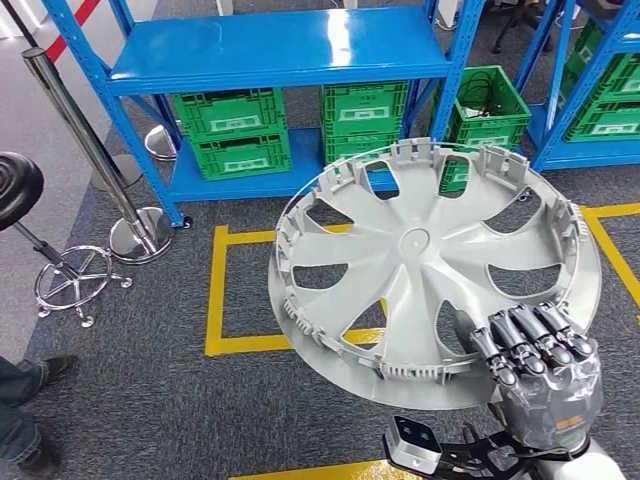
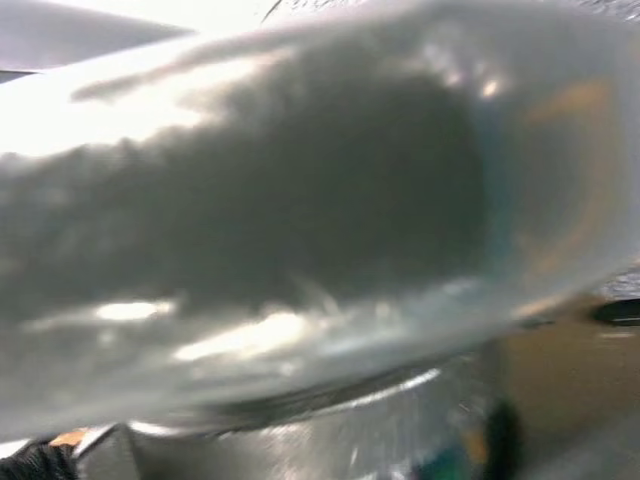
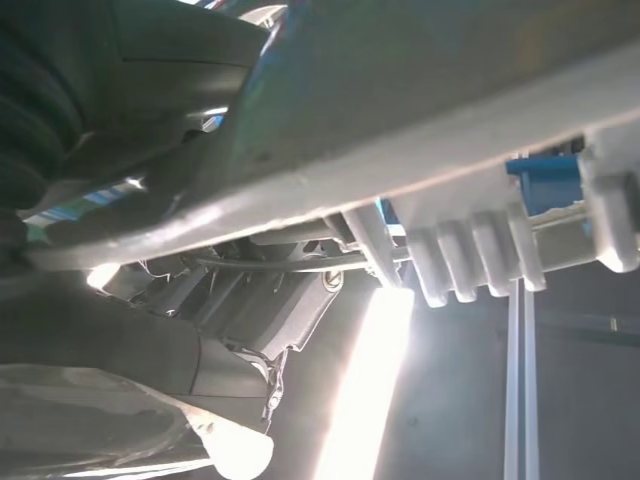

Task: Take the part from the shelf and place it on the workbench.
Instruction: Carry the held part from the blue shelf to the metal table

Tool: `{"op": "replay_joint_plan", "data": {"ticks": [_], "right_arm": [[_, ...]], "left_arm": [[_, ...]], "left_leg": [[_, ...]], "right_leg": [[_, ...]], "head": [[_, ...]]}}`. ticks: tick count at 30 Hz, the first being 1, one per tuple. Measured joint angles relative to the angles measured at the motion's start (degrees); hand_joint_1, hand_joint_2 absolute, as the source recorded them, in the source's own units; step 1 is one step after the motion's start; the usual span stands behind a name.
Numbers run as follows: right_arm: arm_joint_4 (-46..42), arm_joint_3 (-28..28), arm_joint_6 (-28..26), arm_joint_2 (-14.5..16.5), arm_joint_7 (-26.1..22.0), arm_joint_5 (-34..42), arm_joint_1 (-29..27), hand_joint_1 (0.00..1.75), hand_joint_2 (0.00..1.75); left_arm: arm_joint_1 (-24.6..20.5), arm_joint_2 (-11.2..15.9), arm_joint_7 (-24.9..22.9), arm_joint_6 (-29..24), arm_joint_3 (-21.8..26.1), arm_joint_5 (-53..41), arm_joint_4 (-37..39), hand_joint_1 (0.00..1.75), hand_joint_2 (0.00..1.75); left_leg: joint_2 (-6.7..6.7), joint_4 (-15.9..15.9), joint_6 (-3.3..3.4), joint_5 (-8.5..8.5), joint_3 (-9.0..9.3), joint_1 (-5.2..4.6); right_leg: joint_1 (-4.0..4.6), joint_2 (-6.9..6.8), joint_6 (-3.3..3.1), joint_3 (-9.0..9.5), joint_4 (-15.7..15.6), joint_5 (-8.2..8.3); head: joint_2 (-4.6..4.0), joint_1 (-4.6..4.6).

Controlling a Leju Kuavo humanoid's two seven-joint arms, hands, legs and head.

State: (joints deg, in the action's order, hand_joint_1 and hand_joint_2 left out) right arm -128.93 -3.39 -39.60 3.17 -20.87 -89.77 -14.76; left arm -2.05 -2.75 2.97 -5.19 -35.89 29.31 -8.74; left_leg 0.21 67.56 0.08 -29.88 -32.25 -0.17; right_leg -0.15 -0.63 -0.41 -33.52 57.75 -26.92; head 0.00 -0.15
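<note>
Gripping the near rim of the part [image 1: 434, 270], the right robot hand [image 1: 540, 375] sits at the lower right of the head view, dark fingers [image 1: 528, 335] curled over the top of the rim and clamped on it. The part is a grey plastic wheel cover with curved spokes and a ring of clips around its edge. It is held in the air, tilted, with its clipped inner face up, above the grey carpet floor [image 1: 151, 400] and clear of the shelf. The right wrist view looks along the underside of the part [image 3: 423, 110], with its clip tabs [image 3: 475, 262] standing out from the edge and the right robot hand [image 3: 90, 150] dark and close against it.

The left wrist view is blurred by a pale grey surface very close to the lens. The state of the left robot hand cannot be told from it.

Yellow floor tape [image 1: 219, 300] marks a rectangle on the carpet beneath and beyond the part. At the lower left edge of the head view a person's shoe and trouser leg [image 1: 26, 400] stand on the carpet. Farther back stand a black stool on a chrome base [image 1: 72, 275] and a chrome barrier post [image 1: 90, 150].

Farthest back is the blue steel shelf [image 1: 279, 45], its top deck bare and glossy. Green crates [image 1: 234, 130] sit on its lower deck, and another green crate [image 1: 487, 105] stands just right of the shelf.
</note>
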Motion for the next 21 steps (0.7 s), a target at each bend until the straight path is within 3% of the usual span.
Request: {"op": "replay_joint_plan", "data": {"ticks": [2,3,5,6,8,10,11,12,13,15,17,21], "right_arm": [[-0.01,0.04,0.0,0.0,0.01,0.0,0.05,1.75,1.75],[-0.02,0.06,0.0,0.0,0.01,0.0,0.09,1.75,1.75],[-0.02,0.07,0.0,0.0,0.01,0.0,0.14,1.75,1.75],[-0.02,0.07,0.0,0.0,0.01,0.0,0.11,1.75,1.75],[-0.01,0.07,0.0,0.0,0.01,0.0,0.08,1.75,1.75],[-0.01,0.07,0.0,0.0,-0.02,0.01,0.03,1.75,1.75],[0.0,0.07,0.0,0.0,-0.05,0.01,-0.03,1.75,1.75],[0.0,0.07,0.0,0.0,-0.07,0.01,-0.08,1.75,1.75],[0.0,0.07,0.0,0.0,-0.09,0.02,-0.12,1.75,1.75],[-0.01,0.07,0.0,0.0,-0.09,0.01,-0.12,1.75,1.75],[-0.02,0.07,0.0,0.0,-0.07,0.01,-0.14,1.75,1.75],[-0.01,0.08,0.0,0.0,0.09,0.0,-0.26,1.75,1.75]], "left_arm": [[-0.15,0.13,0.02,-0.03,0.0,-0.01,0.0,0.0,0.0],[-0.24,0.19,0.02,-0.04,-0.01,-0.02,0.0,0.0,0.0],[-0.3,0.12,0.03,-0.09,-0.02,-0.13,0.0,0.0,0.0],[-0.28,0.08,0.03,-0.18,-0.02,-0.23,0.0,0.0,0.0],[-0.23,0.0,0.07,-0.44,-0.02,-0.43,0.0,0.0,0.0],[-0.22,-0.03,0.11,-0.62,-0.03,-0.54,0.0,0.0,0.0],[-0.21,-0.09,0.14,-0.63,-0.03,-0.57,0.0,0.0,0.0],[-0.2,-0.14,0.18,-0.64,-0.04,-0.58,0.0,0.0,0.0],[-0.19,-0.2,0.21,-0.65,-0.04,-0.59,0.0,0.0,0.0],[-0.19,-0.29,0.27,-0.65,-0.04,-0.61,0.0,0.0,0.0],[-0.22,-0.28,0.28,-0.66,-0.05,-0.61,0.0,0.0,0.0],[-0.07,-0.2,0.29,-0.67,-0.08,-0.61,0.0,0.0,0.0]], "left_leg": [[-0.14,-8.11,0.81,-0.93,5.13,-0.31],[-0.18,-10.44,1.06,-1.61,6.29,-0.51],[-0.11,-11.81,1.4,-1.2,6.18,-0.66],[-0.02,-12.05,1.68,-0.56,5.79,-0.58],[0.21,-12.43,2.21,0.81,4.68,-0.33],[0.32,-12.33,2.41,1.92,3.2,-0.36],[0.37,-12.24,2.36,2.48,2.43,-0.37],[0.4,-12.09,2.27,3.0,1.65,-0.35],[0.43,-11.87,2.11,3.45,0.93,-0.3],[0.42,-11.12,1.68,4.01,-0.21,-0.16],[0.4,-10.16,1.12,4.31,-1.04,-0.27],[0.3,-9.39,-0.1,4.61,-1.71,-0.25]], "right_leg": [[0.12,0.0,0.41,-1.21,0.42,0.94],[0.05,-0.05,0.75,-1.54,0.44,1.42],[-0.21,-0.09,1.53,-1.95,0.37,2.19],[-0.3,0.0,1.87,-2.38,0.73,1.8],[-0.45,0.3,2.4,-3.98,4.34,-1.59],[-0.58,0.42,2.84,-6.04,11.31,-6.54],[-0.63,0.42,3.02,-6.49,14.2,-8.15],[-0.67,0.41,3.18,-5.96,15.21,-8.69],[-0.74,0.4,3.31,-4.29,14.04,-8.23],[-0.95,0.4,3.51,1.56,6.14,-5.95],[-0.93,0.55,3.18,5.41,-0.14,-4.86],[-0.76,0.57,1.56,5.31,-0.93,-4.26]], "head": [[0.0,0.05],[0.0,0.05],[-0.01,-0.01],[-0.01,-0.01],[-0.01,0.26],[-0.01,0.61],[-0.01,0.68],[0.0,0.69],[0.0,0.7],[0.0,0.7],[0.0,0.79],[0.0,0.75]]}}
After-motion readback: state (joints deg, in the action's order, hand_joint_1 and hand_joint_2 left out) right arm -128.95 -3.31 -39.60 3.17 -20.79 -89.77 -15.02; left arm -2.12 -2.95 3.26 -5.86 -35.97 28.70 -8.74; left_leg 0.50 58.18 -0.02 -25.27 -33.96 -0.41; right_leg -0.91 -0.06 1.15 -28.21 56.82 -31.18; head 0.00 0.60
